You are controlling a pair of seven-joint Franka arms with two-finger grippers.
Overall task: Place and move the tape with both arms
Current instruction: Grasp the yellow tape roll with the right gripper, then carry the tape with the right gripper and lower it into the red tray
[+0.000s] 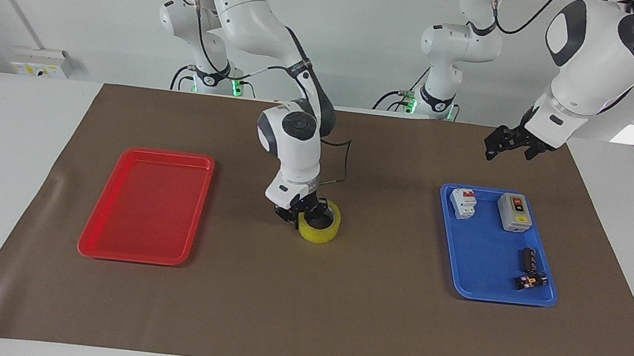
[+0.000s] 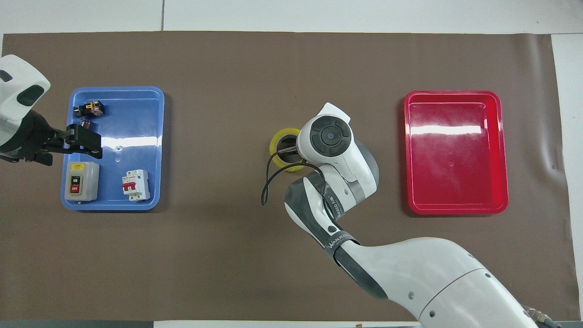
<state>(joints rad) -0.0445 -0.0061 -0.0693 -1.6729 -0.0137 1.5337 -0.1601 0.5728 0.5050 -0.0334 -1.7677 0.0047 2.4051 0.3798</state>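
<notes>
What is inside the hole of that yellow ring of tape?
One black finger of the right gripper dips into the yellow translucent tape roll; the mat inside the hole is only partly covered.

The 2 large arms, the right arm (image 1: pixel 288 139) and the left arm (image 1: pixel 596 60), have glossy white rounded shells, dark grey joint caps, black external cables, a dark band lettered in white on the right forearm, and black 2-finger grippers.
</notes>
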